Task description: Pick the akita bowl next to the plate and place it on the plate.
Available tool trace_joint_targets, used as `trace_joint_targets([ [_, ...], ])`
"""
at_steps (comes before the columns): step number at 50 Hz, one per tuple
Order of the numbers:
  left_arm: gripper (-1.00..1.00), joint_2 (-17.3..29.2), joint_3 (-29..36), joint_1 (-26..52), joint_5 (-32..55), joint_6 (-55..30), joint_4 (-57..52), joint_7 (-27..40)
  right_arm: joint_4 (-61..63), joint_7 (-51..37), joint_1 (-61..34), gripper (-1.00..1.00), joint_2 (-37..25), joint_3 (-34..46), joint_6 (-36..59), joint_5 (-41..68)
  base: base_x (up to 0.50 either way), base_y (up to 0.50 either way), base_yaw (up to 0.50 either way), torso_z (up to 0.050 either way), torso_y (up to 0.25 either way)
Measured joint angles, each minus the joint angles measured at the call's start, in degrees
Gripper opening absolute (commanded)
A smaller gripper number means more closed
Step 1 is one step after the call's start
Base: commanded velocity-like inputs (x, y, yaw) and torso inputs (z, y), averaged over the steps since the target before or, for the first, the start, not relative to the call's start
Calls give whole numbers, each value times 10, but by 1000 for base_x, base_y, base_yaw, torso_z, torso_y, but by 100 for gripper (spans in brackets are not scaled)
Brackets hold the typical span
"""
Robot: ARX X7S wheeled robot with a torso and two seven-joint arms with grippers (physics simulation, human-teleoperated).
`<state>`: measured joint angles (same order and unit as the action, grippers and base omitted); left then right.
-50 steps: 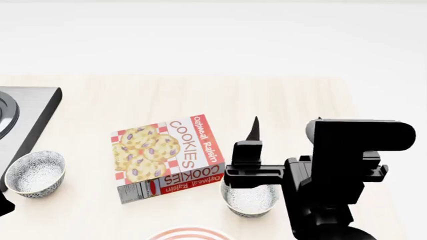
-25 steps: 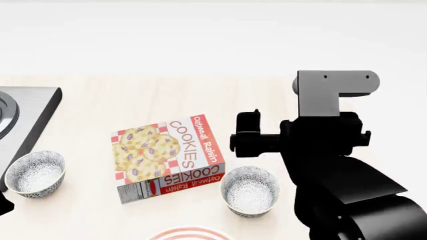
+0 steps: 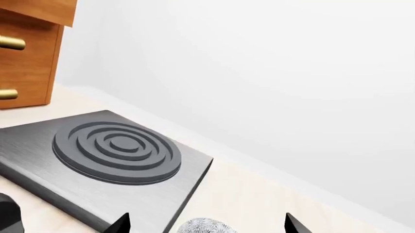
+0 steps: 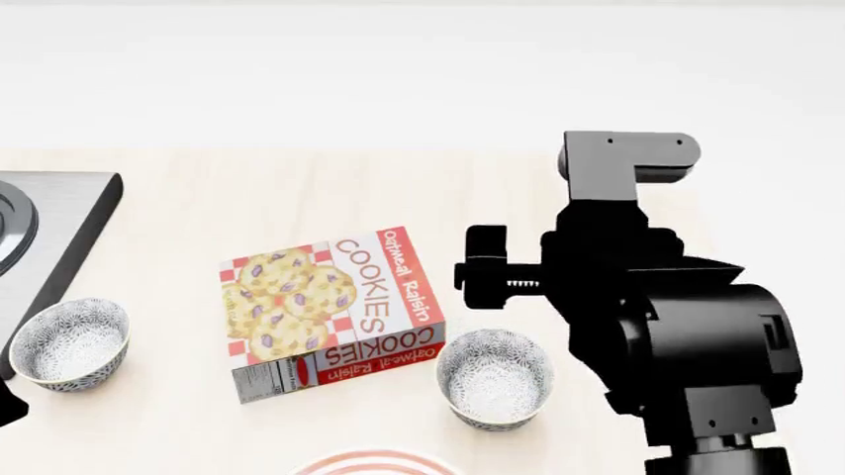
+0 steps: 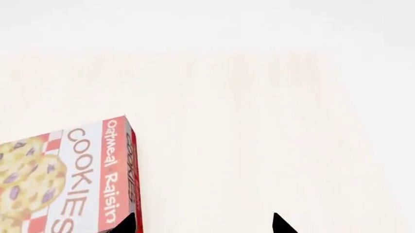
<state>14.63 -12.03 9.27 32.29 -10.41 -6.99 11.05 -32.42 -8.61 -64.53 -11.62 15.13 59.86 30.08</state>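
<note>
Beside plate (image 4: pixel 375 462), akita bowl (image 4: pixel 494 380) upright, hollow bare.

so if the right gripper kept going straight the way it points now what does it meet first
Probably nothing but bare table. In the right wrist view the right gripper is open, with the cookie box just off to one side; depth is hard to judge.

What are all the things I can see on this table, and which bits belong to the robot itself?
Akita bowl: one, grey-speckled, just right of the cookie box, near the plate.
Second speckled bowl: one, far left, beside the stove.
Plate: one, white with red rings, near edge.
Cookie box: one, red and white, lying flat, centre.
Stove: one, dark grey, left.
Cabinet: one, wooden, behind the stove.
Right hand: black, open, empty.
Left hand: black, open, empty.
</note>
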Motion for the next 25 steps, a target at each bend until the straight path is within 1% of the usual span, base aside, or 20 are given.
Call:
trace_joint_targets([
  [16,100,1,3,1,0,7,7,-1,-209,56,-70,100,29,21,-42,-18,0,0,0,0,0],
  [25,100,2,4,0,1,8,6,1,-327,83,-106,100,47,29,-82,-33,0,0,0,0,0],
])
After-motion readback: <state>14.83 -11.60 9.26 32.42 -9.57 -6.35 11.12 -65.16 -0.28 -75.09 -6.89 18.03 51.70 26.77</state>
